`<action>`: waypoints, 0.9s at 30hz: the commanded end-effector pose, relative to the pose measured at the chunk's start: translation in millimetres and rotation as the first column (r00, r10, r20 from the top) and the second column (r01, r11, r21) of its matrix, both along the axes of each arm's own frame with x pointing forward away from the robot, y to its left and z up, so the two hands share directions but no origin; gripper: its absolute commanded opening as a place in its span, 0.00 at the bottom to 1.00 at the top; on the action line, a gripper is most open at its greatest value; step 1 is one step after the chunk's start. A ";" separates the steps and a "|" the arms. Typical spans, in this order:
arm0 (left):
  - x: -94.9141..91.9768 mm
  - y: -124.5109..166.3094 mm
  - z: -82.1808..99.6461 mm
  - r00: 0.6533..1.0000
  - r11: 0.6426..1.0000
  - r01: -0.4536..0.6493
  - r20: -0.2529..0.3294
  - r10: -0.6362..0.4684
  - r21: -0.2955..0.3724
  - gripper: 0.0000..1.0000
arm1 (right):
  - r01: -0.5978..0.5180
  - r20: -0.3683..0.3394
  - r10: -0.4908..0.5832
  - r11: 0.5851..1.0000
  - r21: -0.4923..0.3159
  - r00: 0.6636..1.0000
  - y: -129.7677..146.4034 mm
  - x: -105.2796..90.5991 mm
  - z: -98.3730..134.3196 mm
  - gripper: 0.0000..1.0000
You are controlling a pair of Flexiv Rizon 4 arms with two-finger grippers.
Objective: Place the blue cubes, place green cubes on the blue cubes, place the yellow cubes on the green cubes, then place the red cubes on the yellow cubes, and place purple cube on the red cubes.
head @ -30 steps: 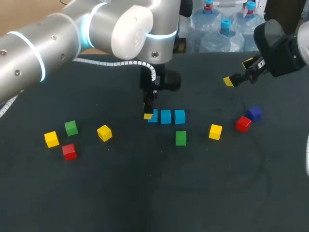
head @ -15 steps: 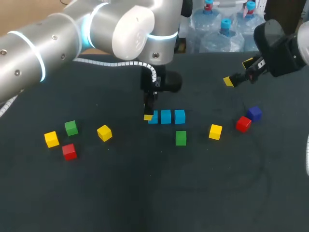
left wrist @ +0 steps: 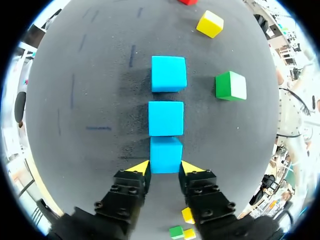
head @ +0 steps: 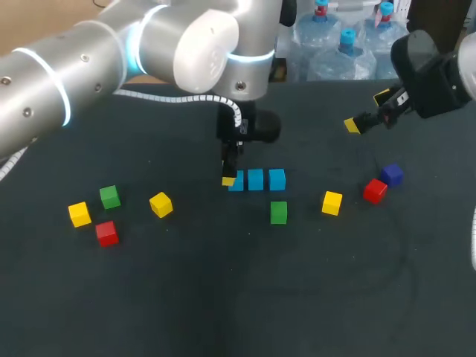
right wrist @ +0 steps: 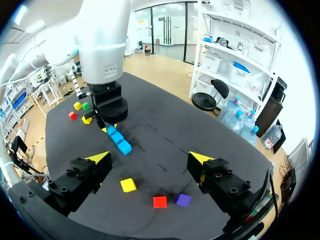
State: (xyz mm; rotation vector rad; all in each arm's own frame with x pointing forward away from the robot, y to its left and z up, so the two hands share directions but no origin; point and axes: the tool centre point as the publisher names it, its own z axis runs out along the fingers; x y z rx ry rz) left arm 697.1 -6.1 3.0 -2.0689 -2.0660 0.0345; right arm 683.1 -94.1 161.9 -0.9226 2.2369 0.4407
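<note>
Left gripper (left wrist: pixel 165 168) is down at the surface (head: pixel 223 297). Its fingers are clenched on the end blue cube (left wrist: pixel 165 155), with the yellow tips pressed to its two sides near the corners closest to the wrist. That cube rests on the surface at my left end of a straight row of three. It is just apart from the middle blue cube (left wrist: pixel 166 118). The far blue cube (left wrist: pixel 169 73) is next in line, with a thin gap between them as I see it from the left wrist.

Right green cube (head: pixel 278 212) sits just in front of the row's right end. Right yellow cube (head: pixel 332 202) lies further right. Beyond it, the right red cube (head: pixel 375 190) and the purple cube (head: pixel 392 175) sit just beside each other.

Off to my left there is a loose cluster of the left yellow cube (head: pixel 79 214), left green cube (head: pixel 110 196) and left red cube (head: pixel 106 233). The middle yellow cube (head: pixel 161 204) lies between that cluster and the row. Every cube lies directly on the surface.

Right gripper (right wrist: pixel 151 159) hangs above the rear right of the surface, well apart from the row. Its fingers are spread wide and released, with nothing in them. From its wrist I see the right yellow, right red and purple cubes below it.
</note>
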 end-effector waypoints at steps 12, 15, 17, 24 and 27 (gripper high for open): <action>2.1 7.4 9.1 0.995 0.995 -0.096 0.016 0.096 0.002 1.00 | 0.005 0.002 -0.005 1.000 -0.004 1.000 0.2 -1.9 0.8 1.00; 2.3 8.6 11.6 0.994 0.994 -0.107 0.021 0.107 -0.005 1.00 | 0.005 0.002 -0.005 1.000 -0.004 1.000 0.2 -1.9 0.8 1.00; 2.3 8.6 11.6 0.994 0.994 -0.107 0.021 0.107 -0.005 1.00 | 0.005 0.002 -0.005 1.000 -0.004 1.000 0.2 -1.9 0.8 1.00; 2.3 8.6 11.6 0.994 0.994 -0.107 0.021 0.107 -0.005 1.00 | 0.005 0.002 -0.005 1.000 -0.004 1.000 0.2 -1.9 0.8 1.00; 2.3 8.6 11.6 0.994 0.994 -0.107 0.021 0.107 -0.005 1.00 | 0.005 0.002 -0.005 1.000 -0.004 1.000 0.2 -1.9 0.8 1.00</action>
